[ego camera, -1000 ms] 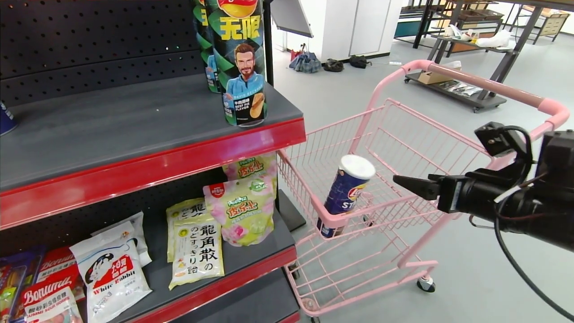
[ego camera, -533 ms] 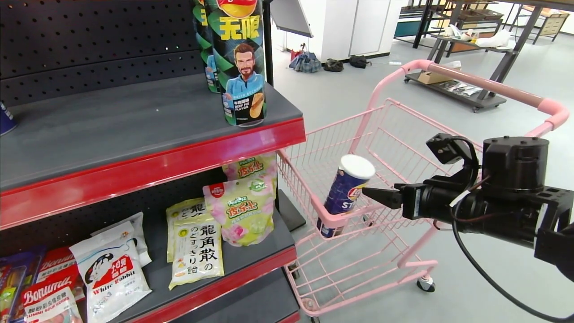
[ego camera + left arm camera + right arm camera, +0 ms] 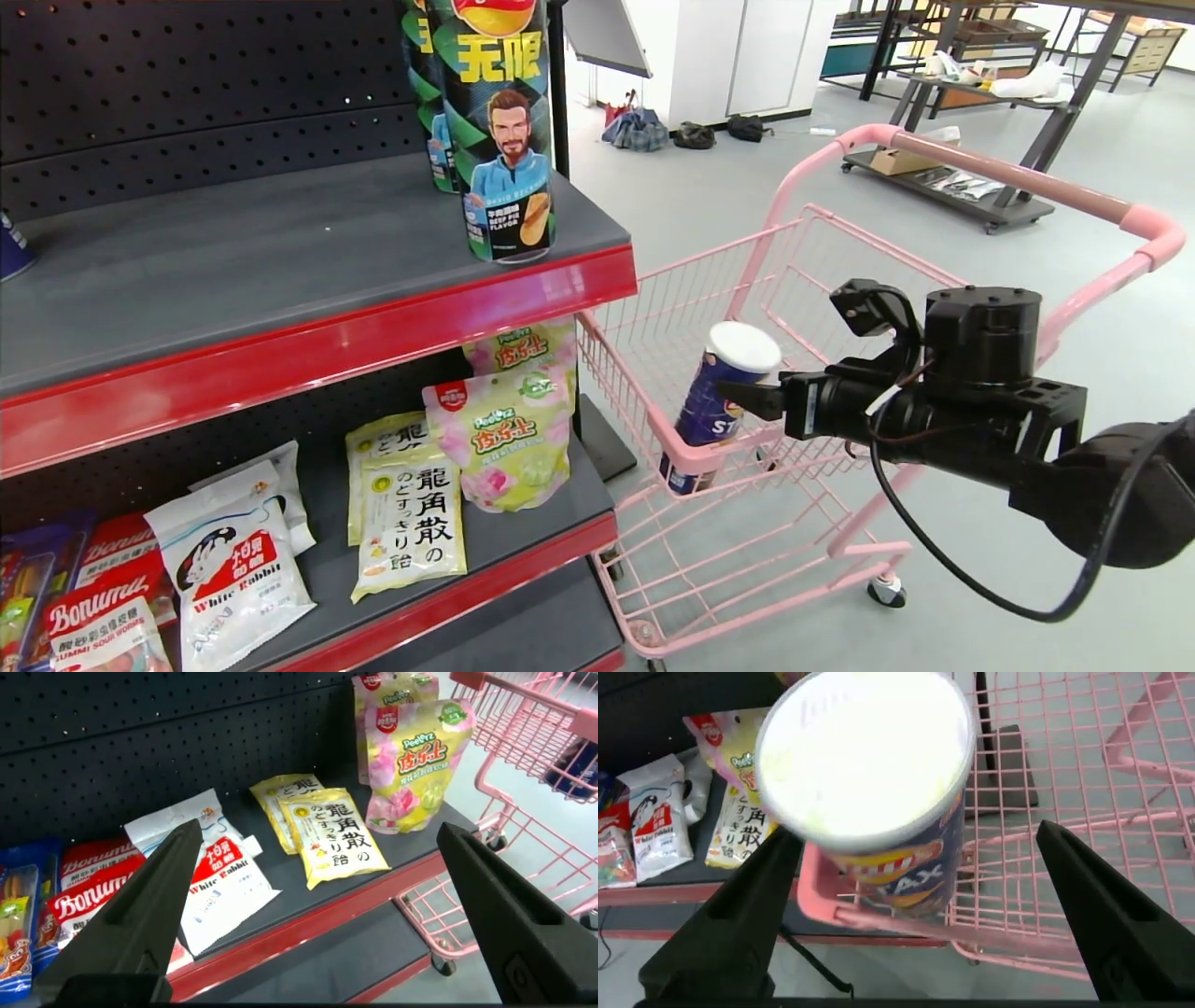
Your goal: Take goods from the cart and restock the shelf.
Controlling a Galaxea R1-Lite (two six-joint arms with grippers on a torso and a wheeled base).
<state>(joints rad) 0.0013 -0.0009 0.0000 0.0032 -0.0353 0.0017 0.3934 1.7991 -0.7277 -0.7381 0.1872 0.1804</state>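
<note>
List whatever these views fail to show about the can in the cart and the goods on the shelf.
- Blue can: in the head view the right gripper covers its side, so contact cannot be told. The cart rim crosses its lower part.
- Green cans: tops cut off by the head view's upper edge.
- Dark blue item on the upper shelf: cut off by the left edge.
- Lid: blurred in the right wrist view.
</note>
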